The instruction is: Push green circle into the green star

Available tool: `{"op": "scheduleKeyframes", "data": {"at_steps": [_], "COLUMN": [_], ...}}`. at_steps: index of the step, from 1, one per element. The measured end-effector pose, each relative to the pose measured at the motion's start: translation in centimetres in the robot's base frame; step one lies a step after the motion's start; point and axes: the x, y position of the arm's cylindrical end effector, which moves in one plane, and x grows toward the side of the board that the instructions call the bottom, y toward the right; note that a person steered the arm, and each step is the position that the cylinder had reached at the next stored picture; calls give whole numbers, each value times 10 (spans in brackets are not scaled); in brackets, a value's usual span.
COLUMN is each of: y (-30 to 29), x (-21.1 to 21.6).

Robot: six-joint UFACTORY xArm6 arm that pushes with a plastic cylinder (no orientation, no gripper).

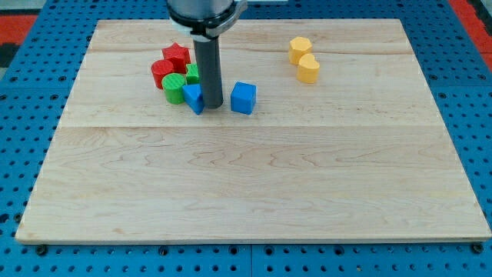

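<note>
Green circle [174,87] just left of my tip [214,105], blue block [193,98] between, no fingers.

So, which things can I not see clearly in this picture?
- Green star, camera view: mostly hidden behind the rod; its shape cannot be confirmed.
- My tip: contact with the blue block unclear.
- Arm above the rod: cut off by the view's top.

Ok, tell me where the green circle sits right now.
The green circle sits in the view's upper left, touching the red circle above it and the blue block on its right, just left of my tip.
</note>
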Motion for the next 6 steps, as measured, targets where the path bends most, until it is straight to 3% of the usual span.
{"op": "scheduleKeyframes", "data": {"at_steps": [3,4,5,6], "y": [-139,-146,-86,-25], "x": [0,-31,-38,-20]}}
